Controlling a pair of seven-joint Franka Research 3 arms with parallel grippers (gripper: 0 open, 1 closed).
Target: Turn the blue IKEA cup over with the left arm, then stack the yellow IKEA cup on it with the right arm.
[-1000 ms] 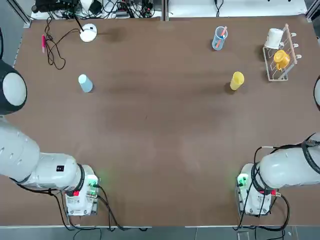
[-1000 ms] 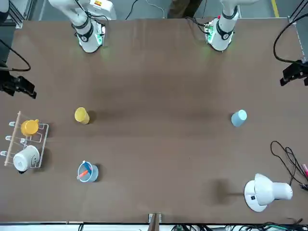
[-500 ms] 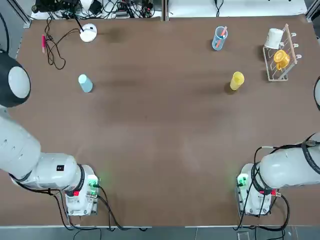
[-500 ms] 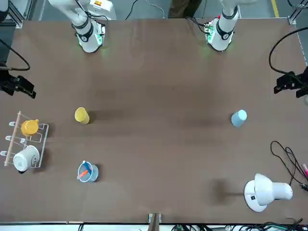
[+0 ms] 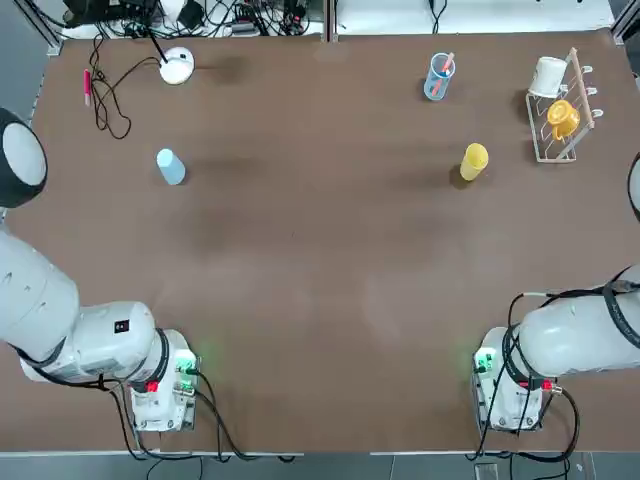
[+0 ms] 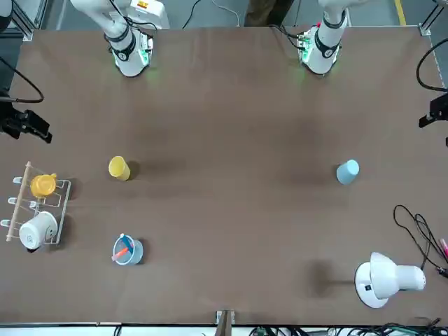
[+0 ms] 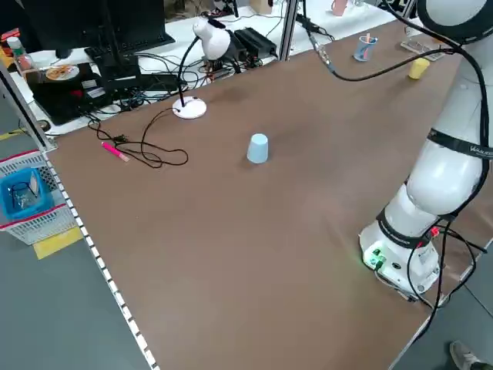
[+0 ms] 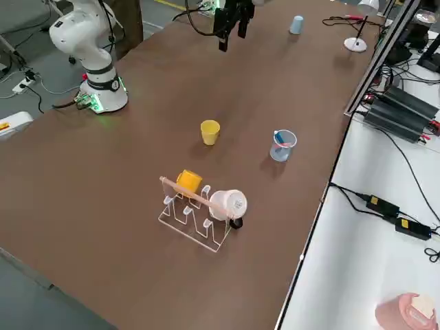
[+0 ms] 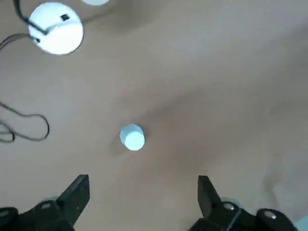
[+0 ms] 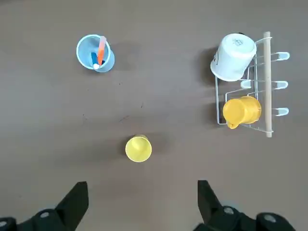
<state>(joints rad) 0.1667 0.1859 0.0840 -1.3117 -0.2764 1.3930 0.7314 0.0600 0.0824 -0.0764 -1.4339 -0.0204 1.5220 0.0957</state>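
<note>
Two cups stand well apart on the desk [image 5: 320, 250]: the blue IKEA cup [image 5: 170, 167] on the robot's left, upside down, directly beneath the left hand [image 9: 139, 202], which hovers wide open and empty. The yellow IKEA cup [image 5: 474, 161] stands under the equally open, empty right hand [image 10: 139, 204].

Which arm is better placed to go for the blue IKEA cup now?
Left. The left gripper, open, hangs above the blue IKEA cup on its side of the table; the right gripper is over the yellow IKEA cup.
</note>
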